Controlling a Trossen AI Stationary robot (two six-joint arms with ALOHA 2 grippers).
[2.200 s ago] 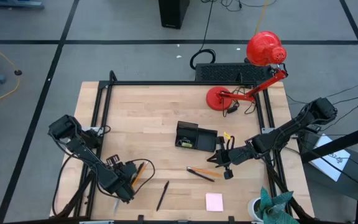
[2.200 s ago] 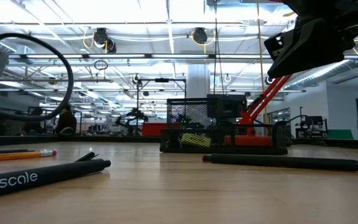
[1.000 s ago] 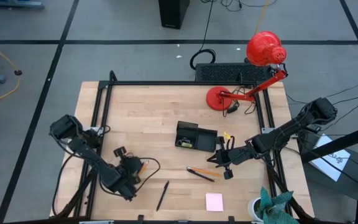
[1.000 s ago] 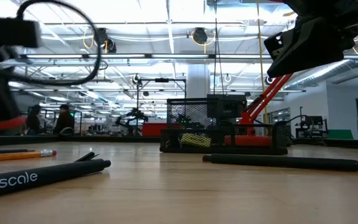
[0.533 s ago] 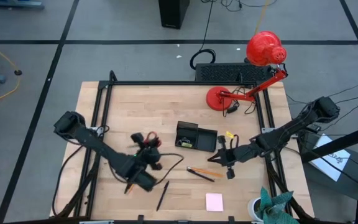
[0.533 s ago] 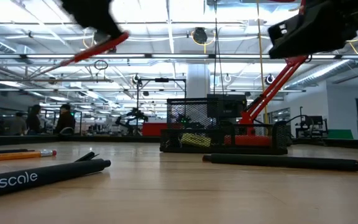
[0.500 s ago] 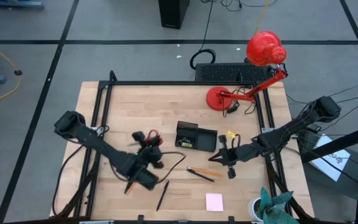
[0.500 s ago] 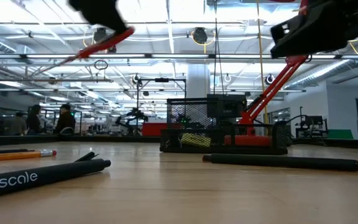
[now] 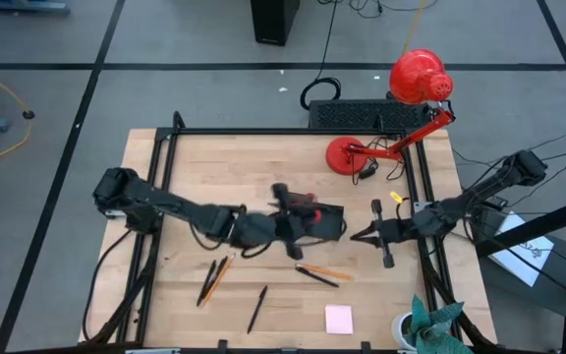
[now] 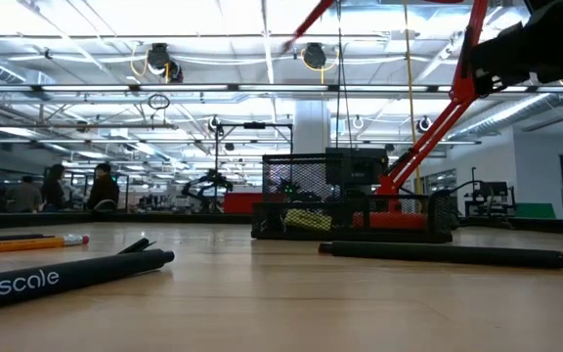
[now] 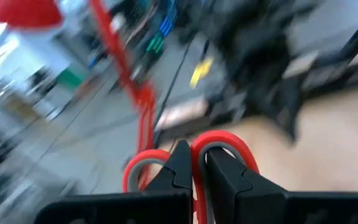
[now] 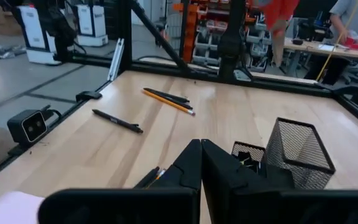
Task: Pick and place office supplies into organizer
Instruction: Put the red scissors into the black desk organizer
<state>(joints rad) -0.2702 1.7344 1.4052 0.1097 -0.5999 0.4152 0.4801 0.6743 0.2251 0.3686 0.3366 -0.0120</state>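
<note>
Red scissors (image 11: 191, 163) ride clenched in the left gripper (image 9: 293, 224) beside the organizer (image 9: 314, 218), undelivered; pens (image 9: 256, 309), pencils (image 9: 214, 277), pad (image 9: 339, 319) remain. Right gripper (image 9: 360, 234), closed empty, waits right.

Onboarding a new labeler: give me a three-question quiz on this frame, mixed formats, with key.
1. True or false: the left gripper holds the red-handled scissors.
2. What lies nearest the table's front edge? A) pink sticky-note pad B) red desk lamp C) organizer
3. Fill in: the right gripper has its jaws ____.

Key: 1 true; 2 A; 3 shut.
</note>
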